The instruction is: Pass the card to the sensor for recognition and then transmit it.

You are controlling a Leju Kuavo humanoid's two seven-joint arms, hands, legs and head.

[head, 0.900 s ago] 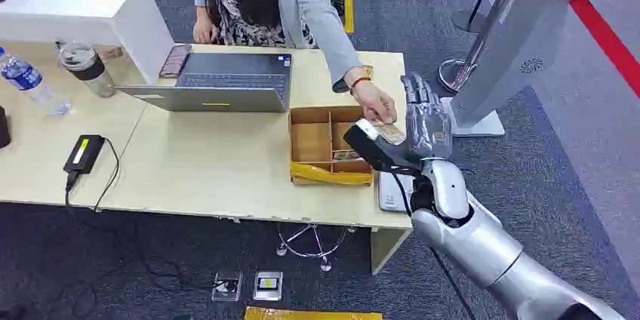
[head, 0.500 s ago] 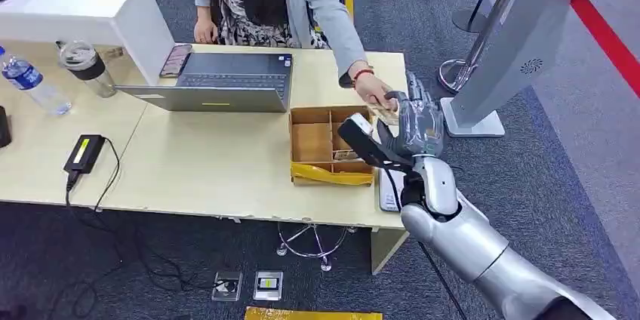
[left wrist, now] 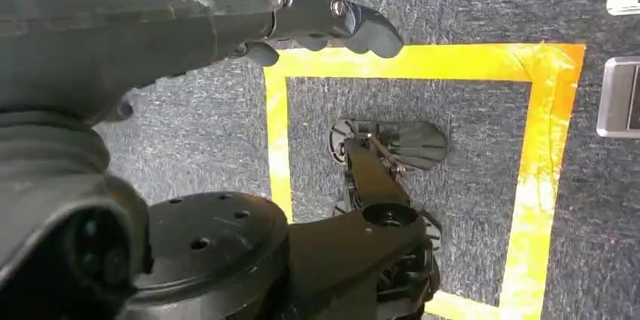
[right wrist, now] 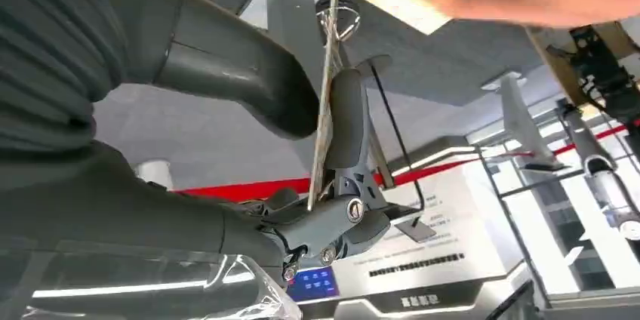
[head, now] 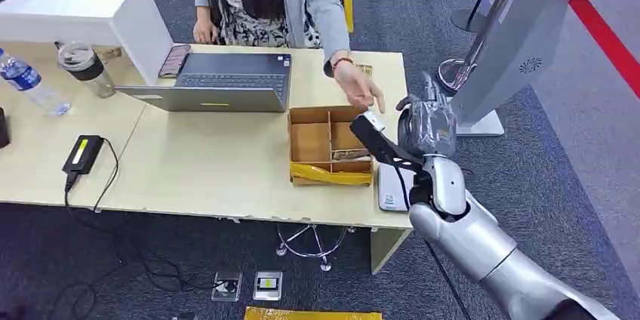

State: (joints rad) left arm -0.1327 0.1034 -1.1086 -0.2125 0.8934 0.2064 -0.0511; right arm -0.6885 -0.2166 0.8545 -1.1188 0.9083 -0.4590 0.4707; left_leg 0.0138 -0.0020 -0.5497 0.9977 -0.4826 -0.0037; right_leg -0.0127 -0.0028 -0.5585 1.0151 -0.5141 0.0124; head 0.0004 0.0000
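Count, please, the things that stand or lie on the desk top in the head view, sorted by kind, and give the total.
Laptop: 1
Drink containers: 2, a water bottle and a lidded cup
Phone: 1
Power adapter: 1
Cardboard tray: 1
White box: 1
White device beside the tray: 1
Dark object at the far left edge: 1
Total: at least 9

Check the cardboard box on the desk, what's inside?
The box has open dividers; one flat card-like item lies in a right-hand compartment. The right hand's wrist camera covers the far right corner.

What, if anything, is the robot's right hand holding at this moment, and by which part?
The right hand pinches the card, seen edge-on, between thumb and a finger, partway along its length. The left hand holds nothing.
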